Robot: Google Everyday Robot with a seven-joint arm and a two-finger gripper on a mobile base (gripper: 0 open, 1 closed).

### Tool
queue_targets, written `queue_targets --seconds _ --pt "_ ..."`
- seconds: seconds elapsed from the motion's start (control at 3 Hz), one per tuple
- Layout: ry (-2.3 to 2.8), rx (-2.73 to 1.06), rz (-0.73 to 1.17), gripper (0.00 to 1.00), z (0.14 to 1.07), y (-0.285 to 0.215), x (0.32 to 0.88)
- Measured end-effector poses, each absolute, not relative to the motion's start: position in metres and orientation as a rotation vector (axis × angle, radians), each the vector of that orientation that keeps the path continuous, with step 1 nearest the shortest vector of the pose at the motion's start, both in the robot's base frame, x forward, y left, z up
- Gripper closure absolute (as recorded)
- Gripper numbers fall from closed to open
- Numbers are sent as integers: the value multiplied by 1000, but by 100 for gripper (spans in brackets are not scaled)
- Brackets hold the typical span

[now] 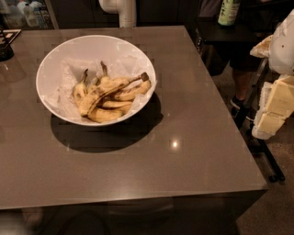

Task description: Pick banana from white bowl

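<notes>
The white bowl (92, 46) stands on the left half of the brown table, lined with crumpled white paper. Several yellow, brown-spotted bananas lie in it. The banana (106, 89) is the longest one and lies diagonally on top of the others, its long stem ending in a dark knob that points up and right near the bowl's right rim. My gripper (272, 114), pale cream, hangs at the right edge of the view, off the table's right side and far from the bowl, with nothing seen in it.
The brown table (183, 151) has its front edge low in view and its right edge beside my gripper. A white post (122, 12) rises behind the bowl. A green bottle (228, 11) and a person's legs (239, 87) are at the back right. A dark object (5, 46) sits at the far left.
</notes>
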State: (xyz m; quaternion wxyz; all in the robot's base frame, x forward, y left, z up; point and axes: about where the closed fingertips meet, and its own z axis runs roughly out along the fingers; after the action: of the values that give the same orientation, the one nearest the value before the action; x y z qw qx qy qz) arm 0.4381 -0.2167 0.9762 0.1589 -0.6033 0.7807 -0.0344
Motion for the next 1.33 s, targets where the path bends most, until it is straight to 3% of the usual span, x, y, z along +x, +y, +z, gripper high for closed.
queue_targets --seconds 0.67,1.33 --pt "2191 -1753 -122 0 984 -209 443" --pt "1950 -2040 -154 0 1017 -136 490"
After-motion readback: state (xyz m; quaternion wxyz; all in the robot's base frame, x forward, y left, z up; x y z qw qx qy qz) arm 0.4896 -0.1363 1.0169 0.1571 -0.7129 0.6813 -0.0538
